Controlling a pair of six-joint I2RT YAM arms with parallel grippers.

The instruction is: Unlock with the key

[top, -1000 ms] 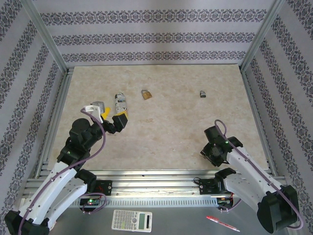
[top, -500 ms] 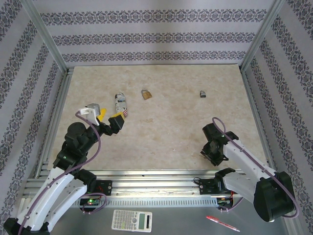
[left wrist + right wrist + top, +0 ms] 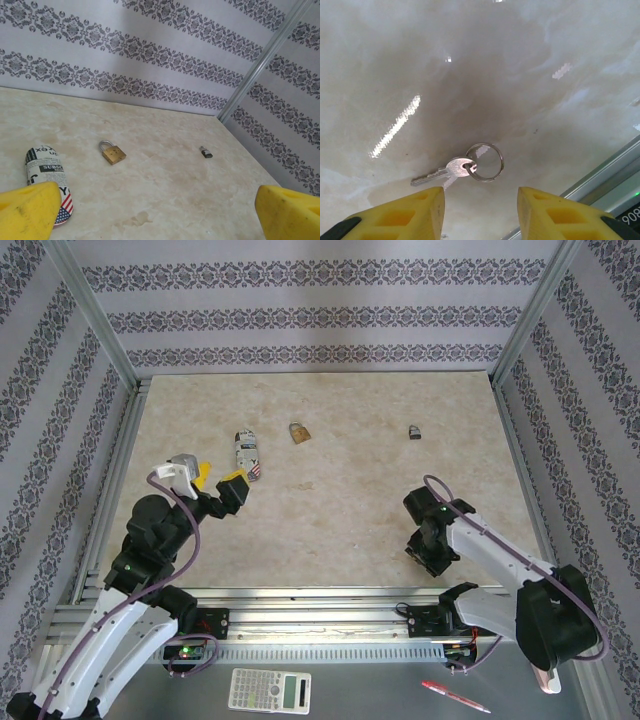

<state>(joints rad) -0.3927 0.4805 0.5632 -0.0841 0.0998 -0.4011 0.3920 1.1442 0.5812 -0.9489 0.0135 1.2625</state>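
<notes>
Since a second ago the right arm has kept its gripper over the key point(image 3: 441, 173), which lies flat on the table point(image 3: 470, 65) near the front rail, a split ring point(image 3: 486, 162) through its head. The right gripper point(image 3: 480, 207) hangs just above it, jaws spread and empty. The left gripper point(image 3: 160, 210), likewise spread, has backed away from the printed roll point(image 3: 46, 167). The brass padlock point(image 3: 113, 153) and the dark padlock point(image 3: 206, 152) lie farther back.

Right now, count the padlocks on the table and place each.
2. The brass padlock lies far centre, right of the newsprint cylinder; the small dark padlock lies farther right.
</notes>
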